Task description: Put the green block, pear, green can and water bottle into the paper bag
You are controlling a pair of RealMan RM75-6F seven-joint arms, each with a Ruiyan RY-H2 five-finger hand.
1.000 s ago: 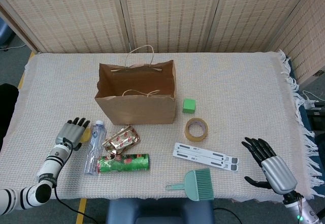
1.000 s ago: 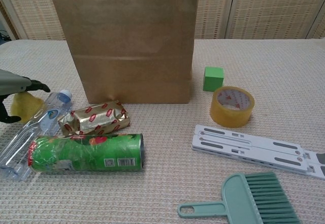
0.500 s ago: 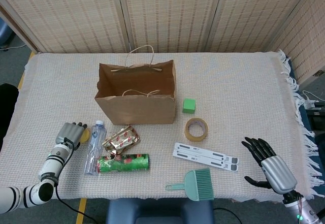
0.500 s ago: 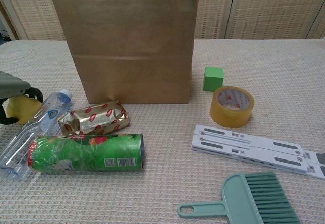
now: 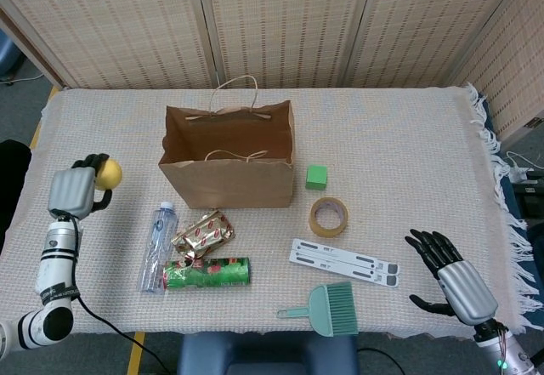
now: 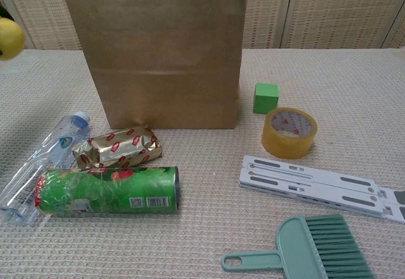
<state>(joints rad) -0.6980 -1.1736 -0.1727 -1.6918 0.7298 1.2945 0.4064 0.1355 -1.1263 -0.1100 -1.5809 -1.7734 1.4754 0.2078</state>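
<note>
1 of 4 in hand: left hand (image 5: 75, 192) holds pear (image 5: 109, 173) off tabletop; next, carry over paper bag (image 5: 228, 171), release. Right hand (image 5: 450, 277) splayed, empty.

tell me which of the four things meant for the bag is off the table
The pear: the left hand holds it up, while the green block, green can and water bottle lie on the cloth.

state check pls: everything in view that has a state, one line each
paper bag: upright, mouth open
pear: held in left hand, off the table
green can: lying on its side
water bottle: lying down, capped
green block: on the table, beside the bag
right hand: fingers spread, holding nothing
</note>
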